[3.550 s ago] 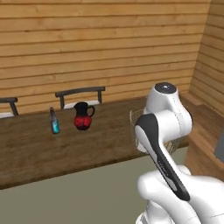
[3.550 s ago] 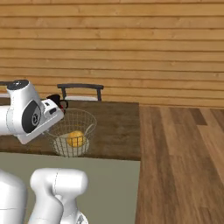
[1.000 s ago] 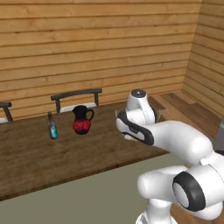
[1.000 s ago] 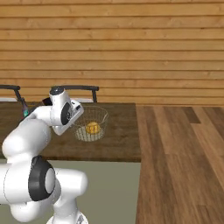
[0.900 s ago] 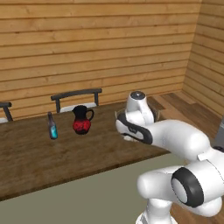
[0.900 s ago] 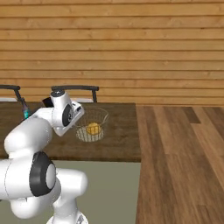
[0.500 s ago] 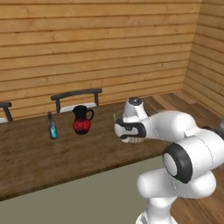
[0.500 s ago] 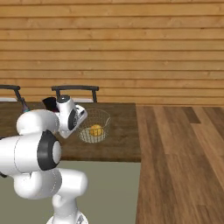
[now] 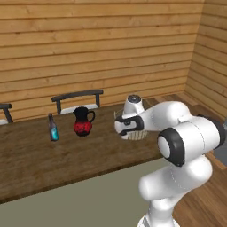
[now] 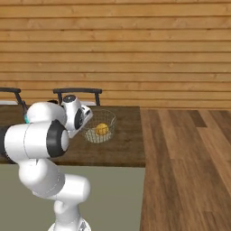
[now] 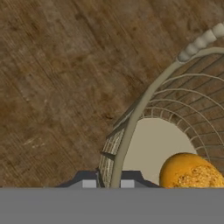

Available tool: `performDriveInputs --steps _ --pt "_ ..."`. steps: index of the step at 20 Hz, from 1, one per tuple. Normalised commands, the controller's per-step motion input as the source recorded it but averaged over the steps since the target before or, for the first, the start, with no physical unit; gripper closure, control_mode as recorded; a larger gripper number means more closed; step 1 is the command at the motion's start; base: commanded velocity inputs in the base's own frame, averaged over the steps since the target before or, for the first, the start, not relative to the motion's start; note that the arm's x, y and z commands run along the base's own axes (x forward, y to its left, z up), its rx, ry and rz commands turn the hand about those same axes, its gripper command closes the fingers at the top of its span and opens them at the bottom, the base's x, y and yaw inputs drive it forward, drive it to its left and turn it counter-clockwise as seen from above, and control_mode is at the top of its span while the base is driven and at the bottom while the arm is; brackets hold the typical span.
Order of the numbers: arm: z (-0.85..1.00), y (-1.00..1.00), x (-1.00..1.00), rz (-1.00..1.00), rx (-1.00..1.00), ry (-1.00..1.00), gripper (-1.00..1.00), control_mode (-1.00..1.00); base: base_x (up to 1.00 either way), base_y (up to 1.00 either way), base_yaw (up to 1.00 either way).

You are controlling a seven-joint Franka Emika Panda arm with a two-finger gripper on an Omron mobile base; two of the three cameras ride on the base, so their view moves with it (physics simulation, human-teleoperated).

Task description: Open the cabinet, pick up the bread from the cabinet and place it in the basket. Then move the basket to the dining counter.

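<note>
The gripper (image 11: 108, 183) pinches the rim of the basket (image 10: 100, 127), bread (image 10: 102, 129) inside, over the dining counter (image 9: 31, 159) near its right end.

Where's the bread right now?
The bread lies inside the wire basket, which is over the dining counter near its right end in the right base view, with the fingers shut on the basket's rim.

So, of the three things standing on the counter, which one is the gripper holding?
The basket, wire mesh with the bread inside; the gripper pinches its rim. The red jug and blue bottle stand apart, untouched.
</note>
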Motion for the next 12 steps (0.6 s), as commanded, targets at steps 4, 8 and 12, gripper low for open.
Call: performDriveInputs --steps 4,8,12 --pt "-0.14 0.03 0.0 0.0 0.0 0.0 -1.0 -1.0 0.0 0.0 0.0" --pt "-0.02 0.13 0.0 0.0 0.0 0.06 -1.0 -1.0 0.0 0.0 0.0" --pt "0.07 0.12 0.0 0.0 -0.05 0.06 -1.0 -1.0 0.0 0.0 0.0"
